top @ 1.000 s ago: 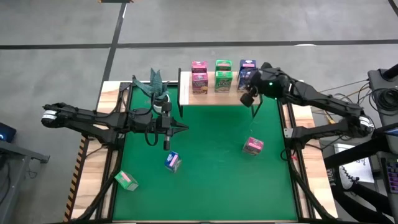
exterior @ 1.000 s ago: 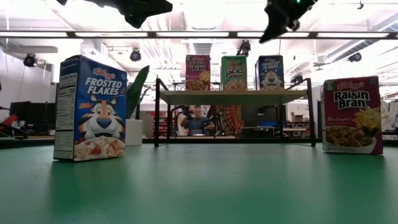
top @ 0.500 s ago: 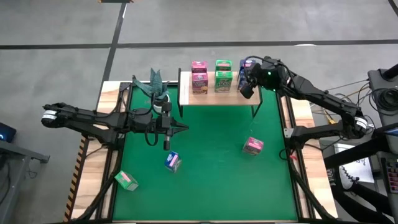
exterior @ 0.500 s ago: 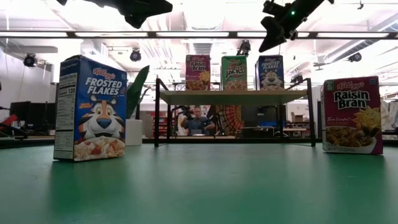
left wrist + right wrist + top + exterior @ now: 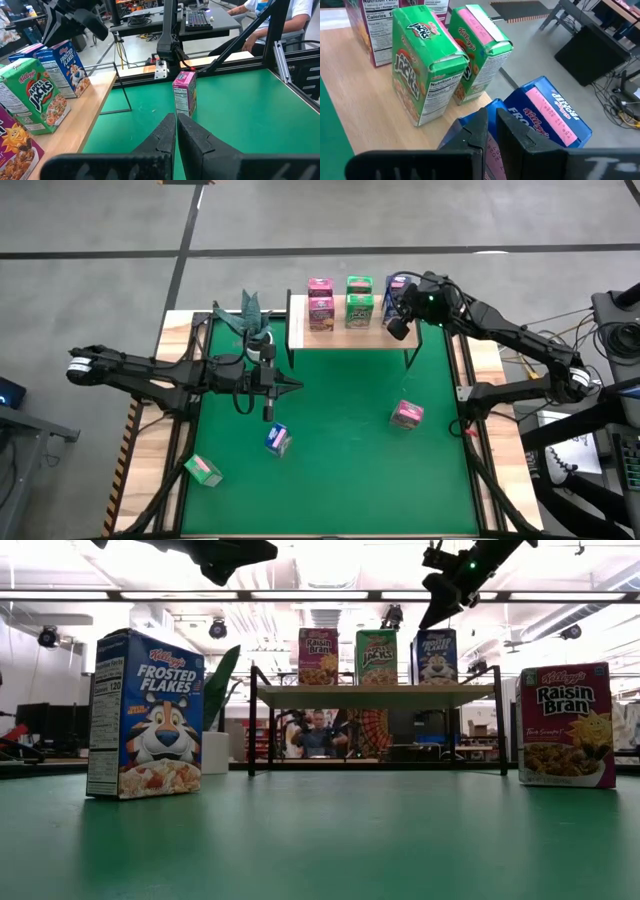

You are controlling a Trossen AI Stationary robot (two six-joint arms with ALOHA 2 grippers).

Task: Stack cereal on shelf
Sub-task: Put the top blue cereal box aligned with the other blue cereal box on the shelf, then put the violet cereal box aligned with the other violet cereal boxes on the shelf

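Note:
The shelf stands at the mat's far edge. It carries two pink cereal boxes, two green ones and two blue ones. My right gripper is shut and hangs over the shelf's right end, just above the nearer blue box. On the green mat stand a blue box and a pink box, and a green box lies near the left edge. My left gripper is shut and waits above the mat, left of centre, with nothing in it. My right gripper points slanting down from the table's right, with its shut fingers right over the top of the nearer blue box. The fingers hide the spot, and I cannot tell whether they touch the box. The box stands upright on the shelf.
A green artificial plant stands left of the shelf. The mat has bare room in its middle and near half. Black frame bars run along both table sides. A person sits in the room beyond the shelf.
My right gripper has gone from in front of the shelf toward the table's far edge and a little left, and now hangs over the blue boxes at the shelf's right end. It has stayed shut. No box has moved.

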